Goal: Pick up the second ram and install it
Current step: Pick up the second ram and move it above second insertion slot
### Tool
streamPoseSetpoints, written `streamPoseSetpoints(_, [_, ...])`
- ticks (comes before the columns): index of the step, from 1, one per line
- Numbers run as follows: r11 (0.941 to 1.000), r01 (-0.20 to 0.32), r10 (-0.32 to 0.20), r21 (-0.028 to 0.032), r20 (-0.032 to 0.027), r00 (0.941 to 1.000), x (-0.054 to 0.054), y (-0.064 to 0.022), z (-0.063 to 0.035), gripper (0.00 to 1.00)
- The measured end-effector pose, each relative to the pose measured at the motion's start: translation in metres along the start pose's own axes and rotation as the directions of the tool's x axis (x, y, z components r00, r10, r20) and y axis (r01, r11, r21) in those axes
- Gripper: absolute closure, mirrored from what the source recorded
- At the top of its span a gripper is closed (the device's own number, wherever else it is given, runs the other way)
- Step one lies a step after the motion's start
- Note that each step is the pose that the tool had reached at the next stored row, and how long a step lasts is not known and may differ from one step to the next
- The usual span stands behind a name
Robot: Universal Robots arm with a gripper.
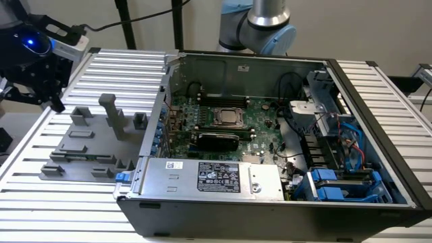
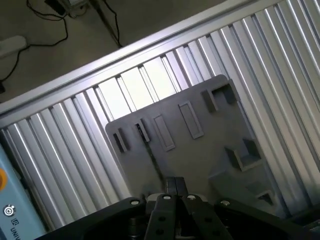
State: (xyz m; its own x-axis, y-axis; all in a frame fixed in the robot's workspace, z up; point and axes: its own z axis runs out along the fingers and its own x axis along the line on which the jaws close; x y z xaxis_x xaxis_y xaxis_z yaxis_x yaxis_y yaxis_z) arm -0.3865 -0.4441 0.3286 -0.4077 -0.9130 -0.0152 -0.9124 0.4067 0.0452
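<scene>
Hanging over the slatted table (image 1: pixel 60 202): one claw (image 2: pixel 176 187), fingers pressed together, nothing gripped. Dark body with a lit blue lamp (image 1: pixel 30 43), entered at ten o'clock in the exterior view, close to the table's edge.

Below the claw: grey holder plate (image 2: pixel 200 155), flat on the slats, carrying low blocks and one upright post (image 1: pixel 111 114). Contents: second ram (image 1: pixel 84 156), a thin green stick standing on edge between low blocks, in the part of the plate toward seven o'clock in the exterior view. In the wrist view the closed tips sat over the plate, near one end of that stick; contact could not be told.

Room: bare slats lay at twelve, nine and six o'clock of the plate. At three o'clock its edge ran just beside the wall of the computer case (image 1: pixel 270 215).

Case: lid off, walls upright, open upward. Contents:
- green motherboard (image 1: pixel 263 114) on the floor, with a processor socket (image 1: pixel 228 117) near its middle
- boxed power supply (image 1: pixel 209 177) at six o'clock of the board
- blue drive caddies (image 1: pixel 337 185) at four o'clock
- cables (image 1: pixel 351 142) above the caddies

More bare slats lay at three o'clock of the case. The arm's grey-and-blue joint (image 1: pixel 263 28) stood at twelve o'clock, behind the rear wall.
</scene>
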Motion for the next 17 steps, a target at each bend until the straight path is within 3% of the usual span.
streamPoseSetpoints(4, [0.9974, 0.072, -0.072, -0.0012, -0.0032, 0.9974, 0.000, 0.0000, 0.0027, 0.89])
streamPoseSetpoints(8, [0.9895, 0.145, -0.145, -0.0026, -0.0063, 0.9894, 0.000, -0.0002, 0.0056, 0.89])
streamPoseSetpoints(14, [0.9681, 0.251, -0.251, -0.0046, -0.0113, 0.9680, 0.000, -0.0004, 0.0091, 0.89])
streamPoseSetpoints(17, [0.9582, 0.286, -0.286, -0.0010, -0.0132, 0.9581, 0.000, -0.0004, 0.0109, 0.89])
